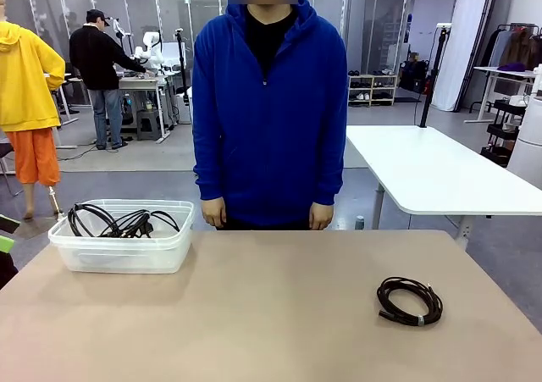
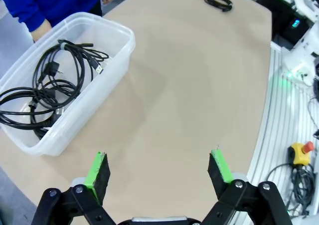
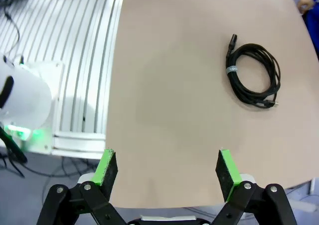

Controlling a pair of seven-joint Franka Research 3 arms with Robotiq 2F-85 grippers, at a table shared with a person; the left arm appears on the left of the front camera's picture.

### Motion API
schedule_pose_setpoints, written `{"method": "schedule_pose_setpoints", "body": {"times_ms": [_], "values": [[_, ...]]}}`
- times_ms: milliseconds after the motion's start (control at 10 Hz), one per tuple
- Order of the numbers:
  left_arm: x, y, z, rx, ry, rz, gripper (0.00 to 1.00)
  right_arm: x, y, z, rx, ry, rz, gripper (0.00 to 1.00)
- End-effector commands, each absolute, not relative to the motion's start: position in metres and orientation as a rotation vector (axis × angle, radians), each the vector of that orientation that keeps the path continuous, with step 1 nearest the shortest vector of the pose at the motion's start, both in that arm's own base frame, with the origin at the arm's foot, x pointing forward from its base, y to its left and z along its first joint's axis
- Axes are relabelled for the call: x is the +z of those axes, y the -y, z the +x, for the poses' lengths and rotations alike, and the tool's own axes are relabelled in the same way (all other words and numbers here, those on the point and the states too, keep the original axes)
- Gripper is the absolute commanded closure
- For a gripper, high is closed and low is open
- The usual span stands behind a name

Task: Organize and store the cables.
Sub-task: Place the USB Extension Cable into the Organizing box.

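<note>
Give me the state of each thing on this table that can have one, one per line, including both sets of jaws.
Clear bin: open, no lid on it, near the table's far left corner.
Cables in the bin: loosely coiled, piled together inside.
Coiled cable: wound up, banded, lying alone on the table's right side, not in the bin.
Left gripper: jaws open, holding nothing.
Right gripper: jaws open, holding nothing.

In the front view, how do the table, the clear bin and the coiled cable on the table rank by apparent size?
1. Table
2. Clear bin
3. Coiled cable
The gaps are large, so nearness to the camera does not change this order.
</note>
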State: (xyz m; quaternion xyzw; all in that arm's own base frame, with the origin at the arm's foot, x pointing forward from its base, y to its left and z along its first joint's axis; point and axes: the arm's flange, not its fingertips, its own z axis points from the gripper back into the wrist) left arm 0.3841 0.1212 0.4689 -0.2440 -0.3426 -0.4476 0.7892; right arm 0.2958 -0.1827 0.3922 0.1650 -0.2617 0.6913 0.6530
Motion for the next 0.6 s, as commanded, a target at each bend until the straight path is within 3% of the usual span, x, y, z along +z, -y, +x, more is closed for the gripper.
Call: {"method": "schedule_pose_setpoints", "body": {"times_ms": [0, 500], "values": [[0.467, -0.12, 0.382, -0.965, 0.762, -0.537, 0.0, 0.389, 0.132, 0.322, 1.662, 0.422, 0.282, 0.0], [0.467, -0.12, 0.382, -0.965, 0.762, -0.537, 0.0, 0.356, 0.03, 0.348, 1.71, 0.196, 0.1, 0.0]]}}
